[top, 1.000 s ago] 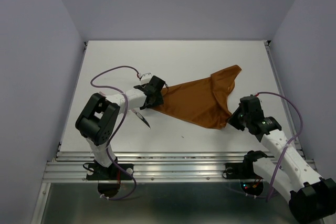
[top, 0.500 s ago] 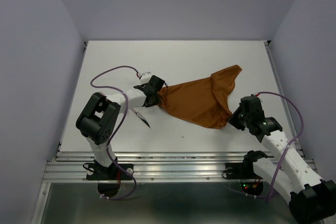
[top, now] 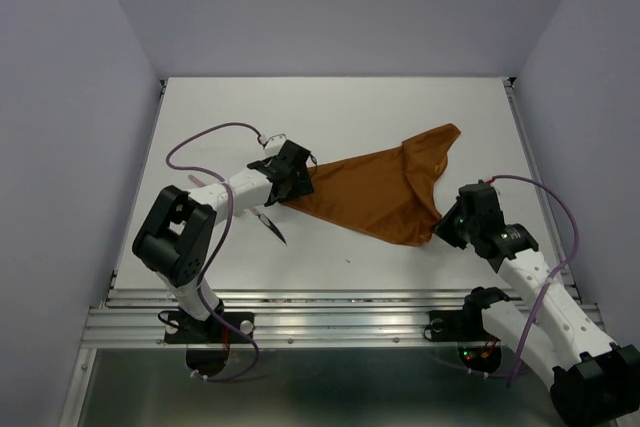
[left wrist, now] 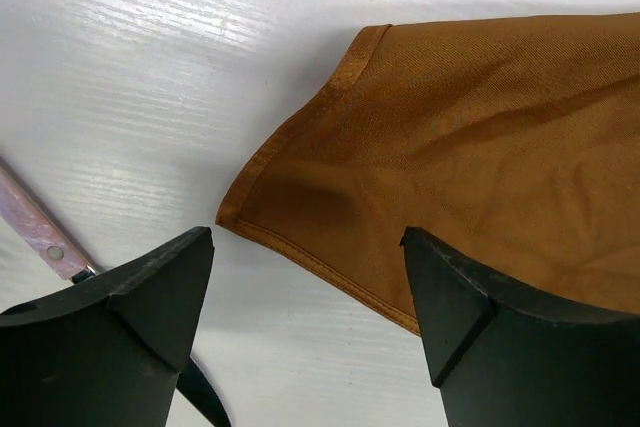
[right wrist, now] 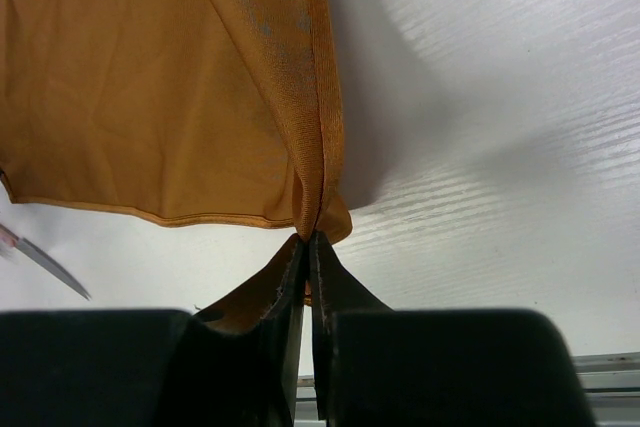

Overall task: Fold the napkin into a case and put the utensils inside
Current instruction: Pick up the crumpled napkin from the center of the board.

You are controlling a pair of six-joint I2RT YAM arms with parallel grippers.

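From above, I see a white table (top: 200, 127) enclosed by pale walls. The rust-orange napkin (top: 380, 192) lies loosely spread across the middle of it, rumpled and unfolded, with one tip pointing to the far right. My left arm (top: 230, 187) reaches in from the near left. Over the last second its elbow has swung outward to the left while the wrist has barely moved, so the left gripper (left wrist: 305, 247) still hangs at the napkin's left corner. Its fingers are spread wide, and that corner lies flat on the table between them, touching neither finger. The right gripper (right wrist: 308, 242), at the napkin's near right corner, has its fingers pressed together on the hem and has stayed put. The cloth itself has hardly shifted. I judge the arm was re-posing for a cleaner pinch, so the first fold has not begun. One slender utensil (top: 270, 224) with a dark pointed end lies just beside the left gripper on its near side, clear of the cloth. Another utensil's pink handle shows beyond my left forearm.
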